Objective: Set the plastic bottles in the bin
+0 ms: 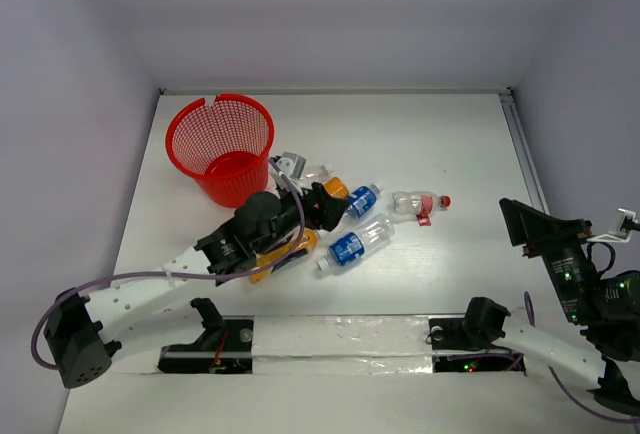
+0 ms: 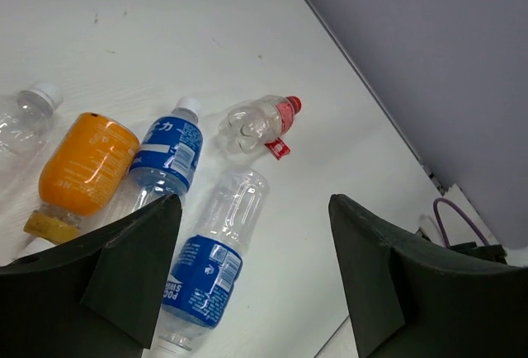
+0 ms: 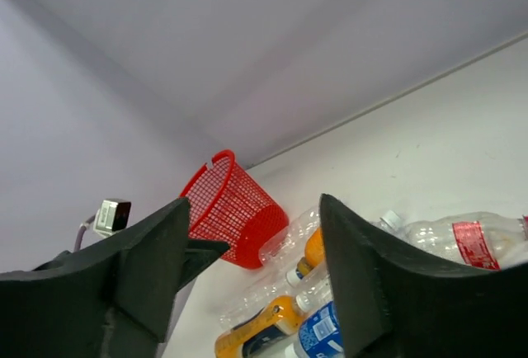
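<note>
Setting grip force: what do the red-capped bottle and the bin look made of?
The red-capped bottle: probably thin clear plastic, glossy; the table shows through it. The bin: red plastic by its look, slightly shiny; moulded mesh wall under a solid rim.

Left gripper hung spread wide, near blue-labelled bottle lay under the gap, far blue-labelled bottle beside orange bottle, red-capped bottle beyond, plain clear bottle at left edge.

White table under me, plain pale-grey walls on 3 sides, metal strip along rt edge; even light.
</note>
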Controlling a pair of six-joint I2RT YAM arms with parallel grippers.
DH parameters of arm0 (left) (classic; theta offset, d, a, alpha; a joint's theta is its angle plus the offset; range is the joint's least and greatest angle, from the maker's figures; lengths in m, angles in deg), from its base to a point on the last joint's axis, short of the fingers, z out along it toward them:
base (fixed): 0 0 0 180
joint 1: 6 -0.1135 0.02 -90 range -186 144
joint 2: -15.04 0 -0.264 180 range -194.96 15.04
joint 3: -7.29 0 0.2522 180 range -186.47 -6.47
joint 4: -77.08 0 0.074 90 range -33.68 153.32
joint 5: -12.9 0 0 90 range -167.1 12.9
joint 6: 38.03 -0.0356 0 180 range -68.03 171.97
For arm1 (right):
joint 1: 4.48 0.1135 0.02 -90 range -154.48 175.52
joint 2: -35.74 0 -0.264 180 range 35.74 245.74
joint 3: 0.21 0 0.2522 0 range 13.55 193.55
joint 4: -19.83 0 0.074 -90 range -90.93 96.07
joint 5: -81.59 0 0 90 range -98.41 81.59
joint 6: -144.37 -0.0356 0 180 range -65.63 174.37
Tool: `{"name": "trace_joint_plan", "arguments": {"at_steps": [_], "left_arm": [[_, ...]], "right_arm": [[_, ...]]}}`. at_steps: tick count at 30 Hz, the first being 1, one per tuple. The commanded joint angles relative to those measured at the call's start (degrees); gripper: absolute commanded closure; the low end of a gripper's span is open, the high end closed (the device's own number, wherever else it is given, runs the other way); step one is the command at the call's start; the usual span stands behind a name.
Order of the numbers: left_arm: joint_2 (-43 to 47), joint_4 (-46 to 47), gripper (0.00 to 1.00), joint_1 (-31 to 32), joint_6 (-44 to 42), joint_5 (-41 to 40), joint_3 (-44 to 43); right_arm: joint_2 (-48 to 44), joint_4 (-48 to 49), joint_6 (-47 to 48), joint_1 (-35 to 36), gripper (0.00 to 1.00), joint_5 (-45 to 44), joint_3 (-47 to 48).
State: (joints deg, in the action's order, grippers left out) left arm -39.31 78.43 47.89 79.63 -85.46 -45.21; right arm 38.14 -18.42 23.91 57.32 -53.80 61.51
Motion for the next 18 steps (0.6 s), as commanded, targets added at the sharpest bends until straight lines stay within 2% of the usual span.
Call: {"name": "trace_joint_plan", "arguments": {"at_steps": [1, 2, 5, 7, 8, 9, 10, 13, 17, 18], "left_arm": [[-0.32, 4.92, 0.31, 0.34, -1.20, 3.78, -2.13], [-0.49, 7.01, 0.32, 0.34, -1.03, 4.57, -1.69], [-0.85, 14.56, 0.39, 0.34, 0.03, 8.70, 1.11], [-2.60, 14.33, 0.55, 2.09, -0.59, 9.33, 0.60], [-3.48, 12.50, 0.68, 2.88, -1.89, 8.89, -0.80], [-5.57, 11.09, 0.92, 3.85, -2.78, 4.71, -1.68], [-6.73, 9.16, 1.00, 6.47, -3.83, 2.67, -2.91], [-11.73, 1.51, 1.00, 12.62, -8.40, -8.84, -8.09], [-16.75, -2.80, 0.97, 13.88, -9.55, -9.93, -10.65], [-18.50, -3.33, 0.74, 13.88, -9.55, -9.66, -10.83]], "right_arm": [[-0.81, -4.94, -1.71, -0.10, 0.33, -3.74, 1.60], [-0.81, -5.21, -1.97, -0.10, 0.57, -3.83, 1.69], [-0.37, -6.88, -3.46, -0.10, 1.00, -4.80, 2.31], [0.15, -7.32, -3.64, -0.10, 1.00, -4.80, 2.83], [0.85, -7.33, -3.47, -0.10, 1.00, -4.28, 3.01], [1.29, -7.33, -3.29, -0.10, 1.00, -4.01, 3.10], [1.82, -7.50, -3.21, -0.10, 1.00, -3.75, 3.27], [5.16, -8.64, -3.55, -0.10, 1.00, -2.69, 3.62], [9.38, -9.70, -4.61, -0.10, 1.00, -1.90, 3.28], [9.91, -9.70, -4.70, -0.10, 1.00, -1.81, 2.49]]}}
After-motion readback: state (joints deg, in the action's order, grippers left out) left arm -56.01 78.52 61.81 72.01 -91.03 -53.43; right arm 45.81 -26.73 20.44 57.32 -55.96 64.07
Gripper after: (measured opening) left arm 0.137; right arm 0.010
